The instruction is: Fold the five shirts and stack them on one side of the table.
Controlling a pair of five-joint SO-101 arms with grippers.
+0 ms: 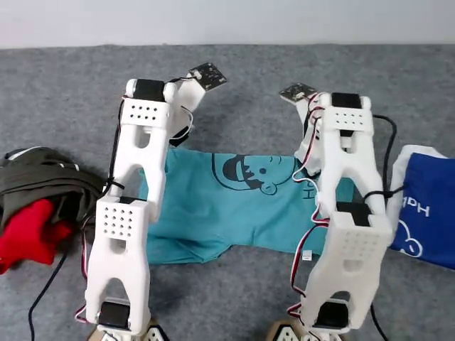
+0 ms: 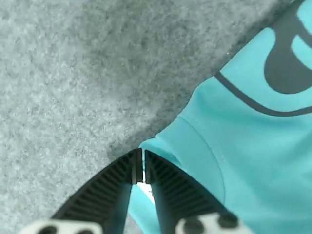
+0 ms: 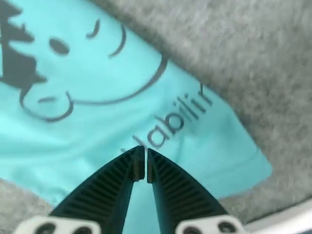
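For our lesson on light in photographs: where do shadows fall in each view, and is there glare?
High view: even light, no glare, soft shadow along the teal shirt. Left wrist view: a dark shadow on the grey table cover beside the shirt's edge, near the left gripper. Right wrist view: faint shadow beside the hem; no glare.
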